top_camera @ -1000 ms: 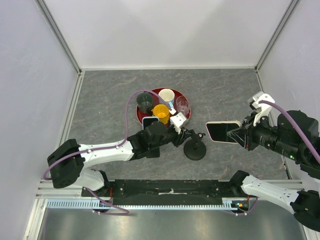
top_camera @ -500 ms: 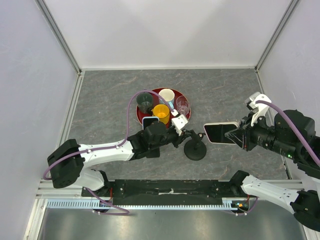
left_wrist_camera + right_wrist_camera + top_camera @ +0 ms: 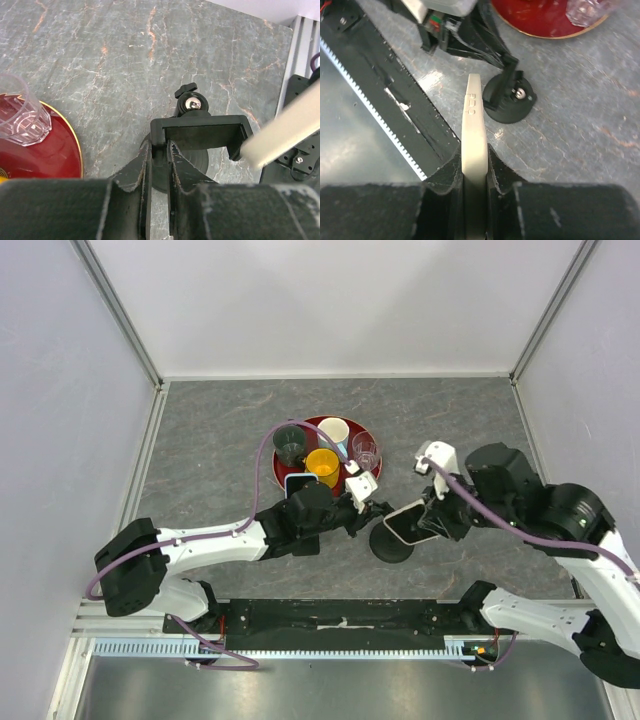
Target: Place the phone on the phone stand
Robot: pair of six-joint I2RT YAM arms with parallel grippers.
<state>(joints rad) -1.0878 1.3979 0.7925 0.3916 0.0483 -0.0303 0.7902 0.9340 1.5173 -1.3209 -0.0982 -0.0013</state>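
Observation:
The black phone stand (image 3: 390,540) stands on the grey table just right of the tray, with a round base, a ball joint (image 3: 192,103) and a black cradle (image 3: 202,132). My left gripper (image 3: 370,511) is shut on the cradle's left arm (image 3: 159,142). My right gripper (image 3: 430,521) is shut on the cream-cased phone (image 3: 408,523) and holds it tilted over the stand's right side. In the right wrist view the phone (image 3: 472,120) is edge-on between my fingers, with the stand (image 3: 510,102) just beyond it. The phone's edge (image 3: 285,132) sits close to the cradle's right arm; I cannot tell if they touch.
A red round tray (image 3: 282,478) behind the stand holds a dark cup (image 3: 290,444), a yellow cup (image 3: 322,464), a white cup (image 3: 333,431) and a clear glass (image 3: 366,450). A small black-screened device (image 3: 297,483) with a pale blue rim lies at its front. The black base rail (image 3: 340,615) runs along the near edge.
My right arm has swung left, carrying the phone from the right side of the table to the stand and tilting it. My left gripper has stayed on the cradle.

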